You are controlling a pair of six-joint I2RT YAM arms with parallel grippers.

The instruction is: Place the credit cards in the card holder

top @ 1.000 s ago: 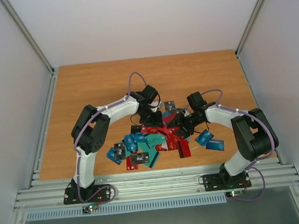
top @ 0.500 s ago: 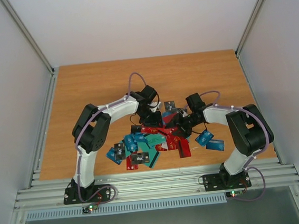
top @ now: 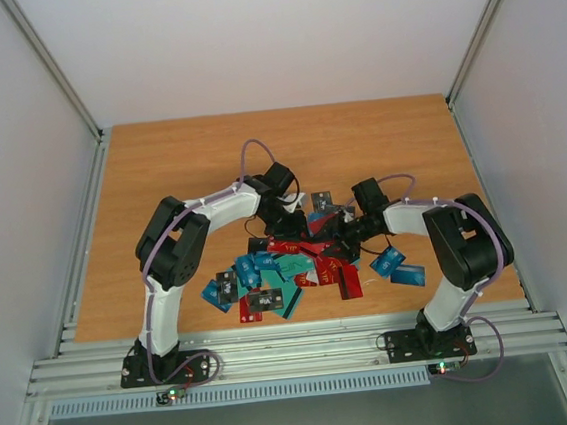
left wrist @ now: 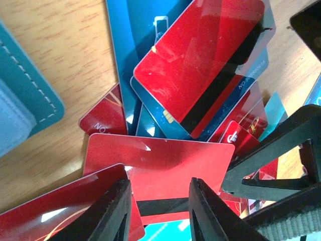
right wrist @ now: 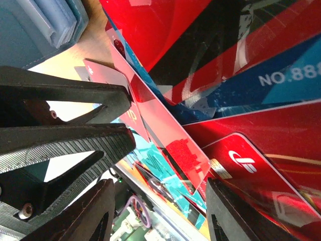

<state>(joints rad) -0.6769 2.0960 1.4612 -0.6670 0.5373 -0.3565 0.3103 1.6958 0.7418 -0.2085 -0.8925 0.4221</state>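
Glossy plastic credit cards [left wrist: 195, 70] heaped beside stitched teal card holder [left wrist: 25, 95].
Blue card [right wrist: 301, 75] reads "NO.888"; left tool [left wrist: 158, 211], right tool [right wrist: 160, 221] parted, gripping nothing.

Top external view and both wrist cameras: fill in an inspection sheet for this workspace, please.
Surface: wood-grain table.
Job's things: credit cards heaped and overlapping, in red, teal, blue and black; card holder lies on the wood beside the heap.
Clutter: nothing seen.
Grippers: left gripper open over a red card; right gripper open, close over the heap, facing the left one.
Cables: purple cable loops above the left arm, another above the right arm.
Surroundings: white walls; metal rails at the near edge.
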